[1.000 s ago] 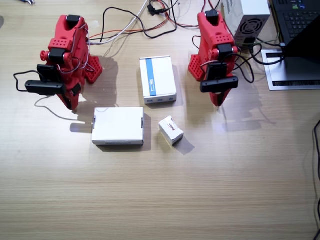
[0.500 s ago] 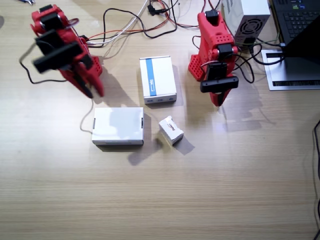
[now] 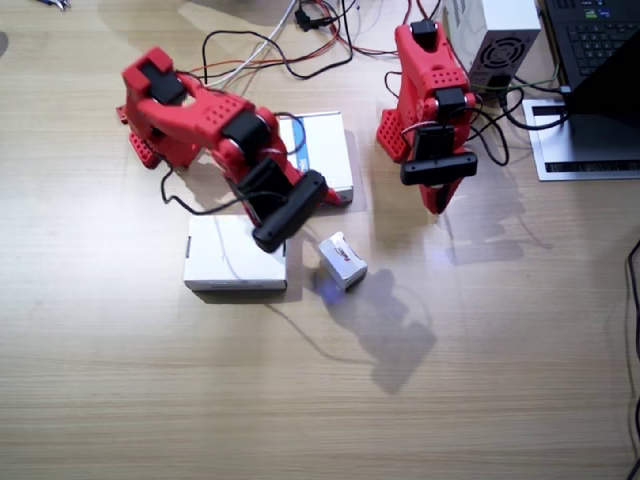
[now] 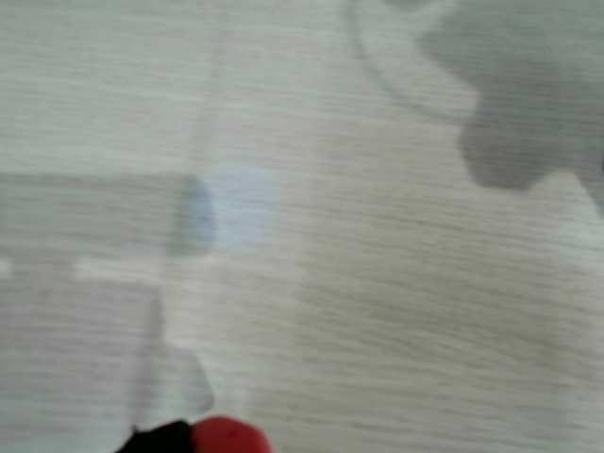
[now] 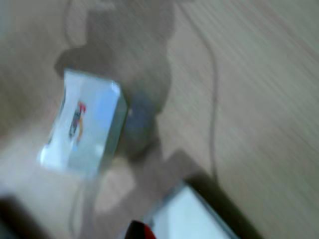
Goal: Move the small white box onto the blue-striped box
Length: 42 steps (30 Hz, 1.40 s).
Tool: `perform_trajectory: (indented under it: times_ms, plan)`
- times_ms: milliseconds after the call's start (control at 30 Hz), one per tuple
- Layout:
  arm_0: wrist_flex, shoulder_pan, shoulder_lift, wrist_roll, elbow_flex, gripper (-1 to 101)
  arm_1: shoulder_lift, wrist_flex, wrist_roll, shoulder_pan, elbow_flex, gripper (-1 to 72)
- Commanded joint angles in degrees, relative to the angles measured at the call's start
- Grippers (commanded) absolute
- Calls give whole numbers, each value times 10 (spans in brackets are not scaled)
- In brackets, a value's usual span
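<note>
The small white box (image 3: 342, 260) lay on the wooden bench (image 3: 480, 360), tilted at an angle, its red mark facing up; taking that box as the landmark, the plain white flat box (image 3: 232, 265) sat just beside it on the side of the right arm's base, apart from it by a narrow gap, and the blue-striped box (image 3: 318, 157) lay beyond it toward the back of the bench, partly covered by the right arm (image 3: 205, 125); nothing rested on the striped top that showed. The right arm was stretched out high over the flat box, its dark camera bar ending close to the small white box — the right hand (image 3: 300, 225) was hidden under that bar, so whether its fingers stood wide or narrow could not be told, and it held nothing that showed. In a wrist view the small white box (image 5: 82, 124) appeared blurred, resting on the wood with a corner of the flat box (image 5: 192, 216) near it, only a red tip at the lower edge. The left arm (image 3: 432, 85) stood folded well apart from the small white box, behind it and to the other side; its left hand (image 3: 437, 200) pointed down at the bench, empty — its fingers looked drawn together.
</note>
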Motion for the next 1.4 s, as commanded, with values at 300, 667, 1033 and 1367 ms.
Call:
perform_trajectory:
  times_ms: [300, 667, 1033, 1367]
  plan:
    - [-4, -19, 5, -4, -11, 0, -292, -4, -49, -37, -295, 525]
    - [0, -21, 5, 5, -11, 0, -345, -108, -21, -54, -329, 472]
    - [6, -22, 11, 12, -11, 0, -378, -48, 107, -18, -397, 204]
    - [41, -29, 69, 53, -11, 0, -127, 15, 182, -48, -314, 176]
